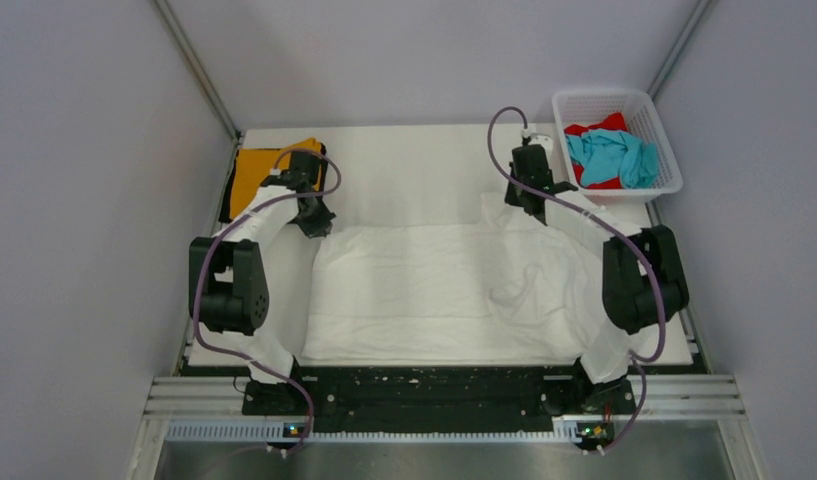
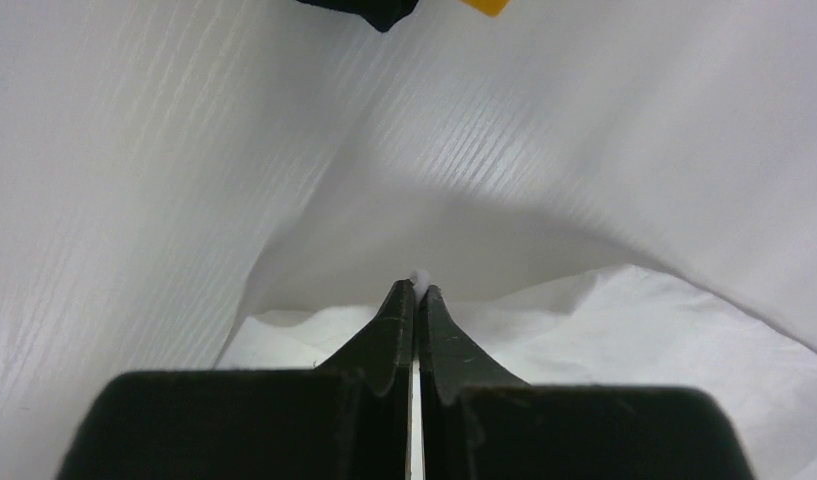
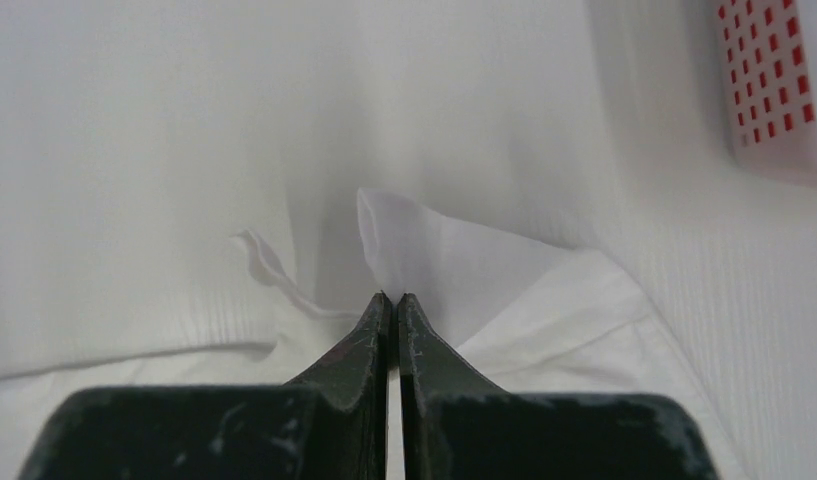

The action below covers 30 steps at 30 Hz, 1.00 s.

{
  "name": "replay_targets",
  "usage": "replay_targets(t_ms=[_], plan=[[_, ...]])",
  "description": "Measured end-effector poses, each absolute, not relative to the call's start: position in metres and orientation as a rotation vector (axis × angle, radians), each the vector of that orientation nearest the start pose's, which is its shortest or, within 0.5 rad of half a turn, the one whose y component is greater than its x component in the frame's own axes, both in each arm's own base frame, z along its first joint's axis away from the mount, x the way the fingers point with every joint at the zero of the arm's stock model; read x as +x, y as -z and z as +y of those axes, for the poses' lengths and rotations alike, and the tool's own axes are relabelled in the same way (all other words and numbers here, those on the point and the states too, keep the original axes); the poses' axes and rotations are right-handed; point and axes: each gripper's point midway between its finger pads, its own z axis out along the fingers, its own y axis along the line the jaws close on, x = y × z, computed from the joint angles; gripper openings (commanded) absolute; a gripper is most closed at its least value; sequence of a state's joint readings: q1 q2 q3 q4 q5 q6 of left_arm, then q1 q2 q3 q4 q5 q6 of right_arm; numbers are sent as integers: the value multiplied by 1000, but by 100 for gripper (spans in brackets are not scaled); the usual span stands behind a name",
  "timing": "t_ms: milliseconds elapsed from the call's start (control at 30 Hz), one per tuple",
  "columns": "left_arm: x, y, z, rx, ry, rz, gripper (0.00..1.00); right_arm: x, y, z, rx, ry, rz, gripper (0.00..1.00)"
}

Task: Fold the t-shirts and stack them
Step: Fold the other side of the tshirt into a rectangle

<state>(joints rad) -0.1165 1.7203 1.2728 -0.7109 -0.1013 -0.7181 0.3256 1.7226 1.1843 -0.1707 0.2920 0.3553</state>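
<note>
T-shirts, four plainly showing, one of each colour.

1. White t-shirt, one: it is lying spread across the middle of the table, rumpled, with a raised crease toward its right side. It is reaching from the near edge up to both arm tips.
2. Orange t-shirt, one: it is sitting folded at the far left corner of the table, just beyond the left arm's wrist. A dark strip is running along its left edge; whether that is cloth cannot be told.
3. Teal t-shirt, one: it is lying crumpled in the basket.
4. Red t-shirt, one: it is lying in the same basket, under and behind the teal one.

Basket, one: white plastic mesh, it is standing at the far right corner.

Grippers, two.
- Left gripper: its jaws are pressing fully together, pinching a small nub of the white t-shirt at its far left corner.
- Right gripper: its jaws are pressing fully together on a fold of the white t-shirt at its far right corner, and the cloth is peaking up just behind the tips.
</note>
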Motion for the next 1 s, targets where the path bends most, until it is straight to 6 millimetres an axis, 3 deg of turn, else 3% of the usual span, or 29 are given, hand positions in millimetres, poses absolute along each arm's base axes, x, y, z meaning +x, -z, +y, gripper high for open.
replay_targets(t_ms=[167, 400, 633, 1000], plan=[[359, -86, -53, -819, 112, 2575, 0, 402, -142, 116, 146, -61, 2218, 0], [336, -83, -52, -807, 112, 2563, 0, 332, -169, 107, 121, -95, 2230, 0], [306, -86, -51, -791, 132, 2538, 0, 277, -166, 94, 129, -106, 2313, 0], [284, -96, -48, -771, 161, 2475, 0, 212, -156, 88, 112, -163, 2474, 0]])
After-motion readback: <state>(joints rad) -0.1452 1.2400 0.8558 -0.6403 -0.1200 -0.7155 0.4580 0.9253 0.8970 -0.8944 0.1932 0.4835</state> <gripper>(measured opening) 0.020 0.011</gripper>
